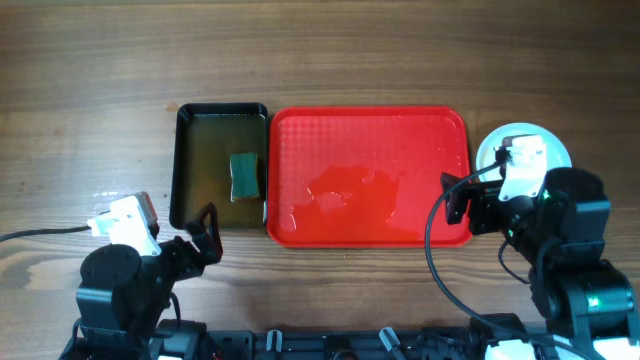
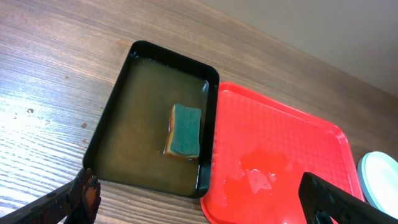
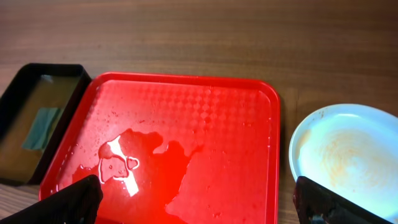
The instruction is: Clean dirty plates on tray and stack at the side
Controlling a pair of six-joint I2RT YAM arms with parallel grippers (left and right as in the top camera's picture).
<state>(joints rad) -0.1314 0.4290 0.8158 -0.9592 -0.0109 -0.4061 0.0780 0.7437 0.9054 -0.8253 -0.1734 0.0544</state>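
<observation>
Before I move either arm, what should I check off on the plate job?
1. Red tray free of plates: ok, only a puddle on it.
2. Plates beside the tray's right edge: ok; stack count cannot tell.
3. Top one clean: not ok, brownish smear shows.
4. Sponge in the black tray: ok.
5. Left gripper and right gripper, jaws open and empty: ok.

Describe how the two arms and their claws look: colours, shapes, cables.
The left arm and right arm are black, built of rounded housings, each with a white boxy block near the wrist. The left claw and right claw have two flat black fingers apiece. A thin black cable trails from the left arm; a black loop hangs off the right.
</observation>
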